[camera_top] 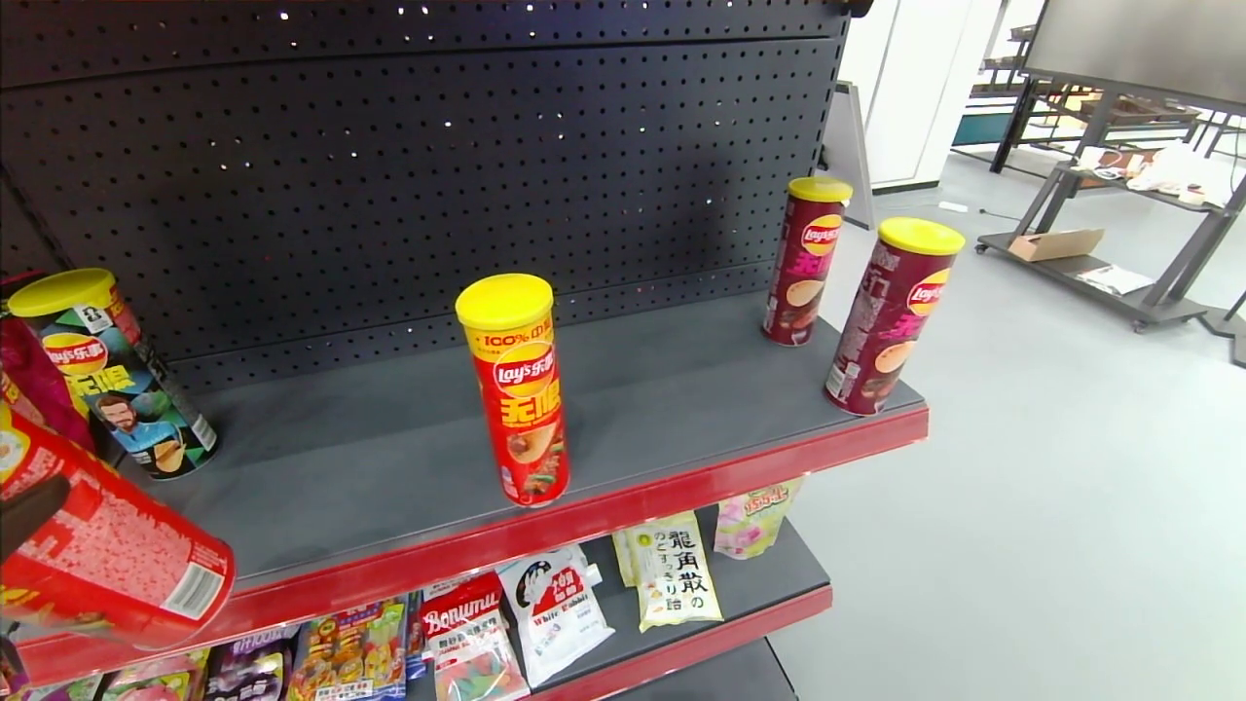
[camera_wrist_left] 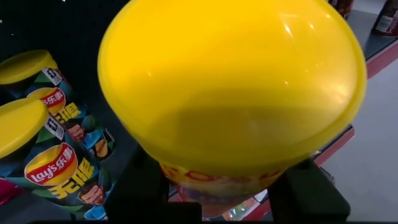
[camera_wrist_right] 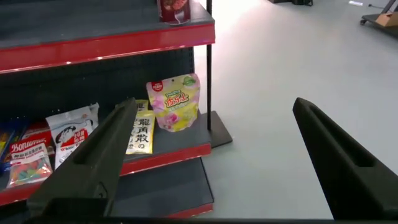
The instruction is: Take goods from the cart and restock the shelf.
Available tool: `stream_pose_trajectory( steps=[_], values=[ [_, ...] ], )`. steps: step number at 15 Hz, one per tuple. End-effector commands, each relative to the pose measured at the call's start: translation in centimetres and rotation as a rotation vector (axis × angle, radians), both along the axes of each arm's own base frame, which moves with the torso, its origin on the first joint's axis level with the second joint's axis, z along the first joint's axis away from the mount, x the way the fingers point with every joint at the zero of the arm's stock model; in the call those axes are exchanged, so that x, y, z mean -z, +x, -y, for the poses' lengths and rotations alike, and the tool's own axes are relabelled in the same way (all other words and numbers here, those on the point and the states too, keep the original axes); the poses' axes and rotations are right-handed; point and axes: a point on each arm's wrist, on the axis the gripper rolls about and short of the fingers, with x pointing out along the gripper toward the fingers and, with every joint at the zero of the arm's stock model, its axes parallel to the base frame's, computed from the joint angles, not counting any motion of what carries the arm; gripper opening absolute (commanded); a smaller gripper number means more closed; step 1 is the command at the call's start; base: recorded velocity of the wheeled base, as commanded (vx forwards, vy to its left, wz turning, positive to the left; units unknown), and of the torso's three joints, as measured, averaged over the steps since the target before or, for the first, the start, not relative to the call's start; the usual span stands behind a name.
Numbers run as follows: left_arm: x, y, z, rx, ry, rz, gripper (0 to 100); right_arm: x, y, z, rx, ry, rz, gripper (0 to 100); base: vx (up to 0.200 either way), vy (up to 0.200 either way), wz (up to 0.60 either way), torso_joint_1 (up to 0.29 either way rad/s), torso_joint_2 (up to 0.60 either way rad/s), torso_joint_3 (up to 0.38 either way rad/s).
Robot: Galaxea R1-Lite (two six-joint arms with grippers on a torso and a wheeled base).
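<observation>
Left fingers (camera_wrist_left: 309,194) clamp a red can (camera_top: 107,560), tilted at the shelf (camera_top: 389,458) front edge; right fingers (camera_wrist_right: 93,162) gape wide above the floor (camera_wrist_right: 280,93).

Bright, even light from above floods the pale floor (camera_top: 1022,506), while the black pegboard (camera_top: 438,146) swallows it, with pinpricks sparkling through its holes and a darker patch towards its right end. Close up, the yellow lid (camera_wrist_left: 230,81) of the red can (camera_wrist_left: 217,186) throws small glints, its lower half shaded. The wide lens tips the maroon cans (camera_top: 891,312) outward at the right corner of the shelf (camera_top: 389,458)
</observation>
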Motion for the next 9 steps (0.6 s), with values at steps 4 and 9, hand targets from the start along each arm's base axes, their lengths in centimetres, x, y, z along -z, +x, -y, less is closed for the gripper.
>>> stream_pose_trajectory(
  steps=[4,9],
  values=[
    [0.1,2.5,-0.3,-0.003,-0.011,-0.073,0,0.0,0.0,0.0,-0.001,0.002,0.001,100,0.000,0.000,0.00,0.000,0.00,0.000],
    [-0.3,9.4,-0.9,0.013,-0.008,-0.068,0,0.0,0.0,0.0,-0.001,0.002,0.001,100,0.000,0.000,0.00,0.000,0.00,0.000]
  ],
)
